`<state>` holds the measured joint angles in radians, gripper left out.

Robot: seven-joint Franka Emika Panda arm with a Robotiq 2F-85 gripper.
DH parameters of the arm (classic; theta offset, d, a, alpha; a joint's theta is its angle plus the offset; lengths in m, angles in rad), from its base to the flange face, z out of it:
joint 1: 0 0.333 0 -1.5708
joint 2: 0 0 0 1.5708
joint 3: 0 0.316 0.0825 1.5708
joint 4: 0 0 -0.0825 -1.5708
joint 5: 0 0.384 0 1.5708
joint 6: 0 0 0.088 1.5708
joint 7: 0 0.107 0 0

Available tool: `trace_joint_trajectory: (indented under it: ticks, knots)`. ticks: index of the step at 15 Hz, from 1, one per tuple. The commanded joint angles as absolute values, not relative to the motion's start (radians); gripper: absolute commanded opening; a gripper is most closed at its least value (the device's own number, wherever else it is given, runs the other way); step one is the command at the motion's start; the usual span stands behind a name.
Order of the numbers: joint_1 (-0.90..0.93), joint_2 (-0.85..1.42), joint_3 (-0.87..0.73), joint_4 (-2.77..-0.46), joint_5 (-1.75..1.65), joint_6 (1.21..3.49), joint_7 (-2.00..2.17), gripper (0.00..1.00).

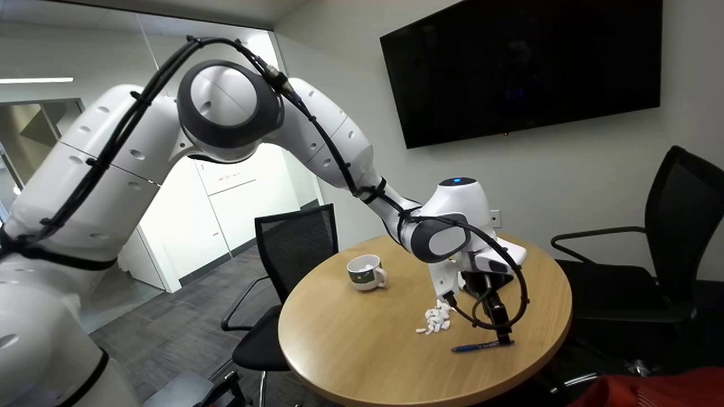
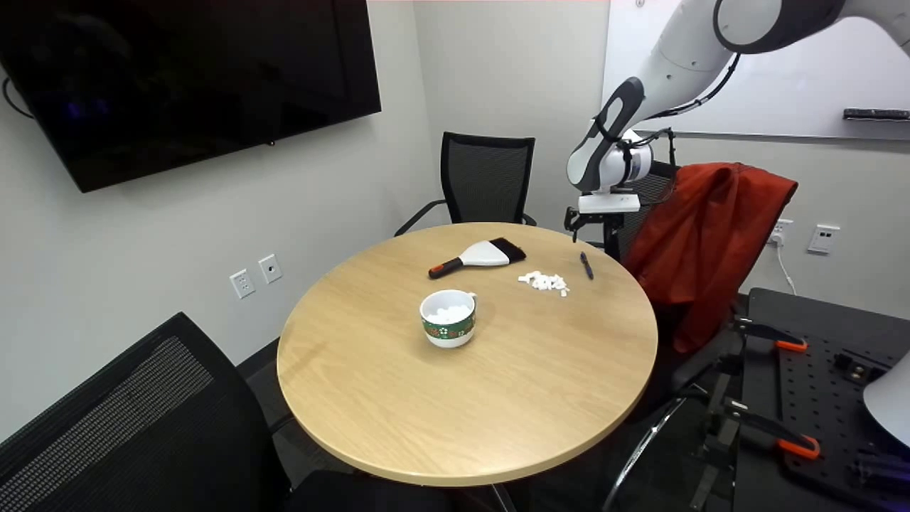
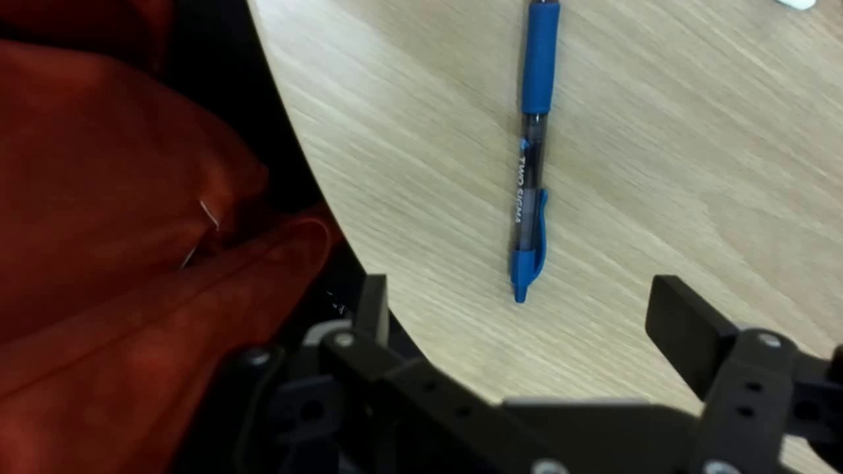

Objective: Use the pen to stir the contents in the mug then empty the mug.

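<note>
The pen (image 3: pixel 535 151), lying flat on the table (image 3: pixel 658 197), is best straddled squarely by the wide-spread, empty pincer (image 3: pixel 517 308) and pinched toward its clip end (image 3: pixel 524 264), leaving the opposite end free for stirring.

Brush (image 2: pixel 485 254) — red jacket (image 2: pixel 711 235); black screen (image 2: pixel 192 78)

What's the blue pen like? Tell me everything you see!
The pen is slim, with a blue, rubbery-looking grip, a dark, clear-looking barrel lettered TWO SIGMA in white, a blue clip and a blue push button. It lies flat near the edge of the table, apart from the white bits. Only the table touches it; the open jaws don't hold it. I can't make out its tip.
</note>
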<state>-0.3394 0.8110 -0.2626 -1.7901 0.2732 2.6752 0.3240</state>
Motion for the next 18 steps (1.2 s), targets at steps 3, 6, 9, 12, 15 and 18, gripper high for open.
trace_joint_trajectory:
  ticks: [3,6,9,12,15,18]
  knots:
    - [-0.322,0.912,-0.277,-1.680,0.270,2.680,0.371,1.00]
    - [-0.316,0.939,-0.278,-1.655,0.268,2.675,0.382,1.00]
    - [-0.308,0.951,-0.281,-1.645,0.267,2.672,0.387,1.00]
    - [-0.310,0.945,-0.276,-1.657,0.271,2.678,0.384,1.00]
    - [-0.316,0.941,-0.270,-1.664,0.273,2.675,0.374,1.00]
    - [-0.321,0.939,-0.266,-1.669,0.275,2.670,0.368,1.00]
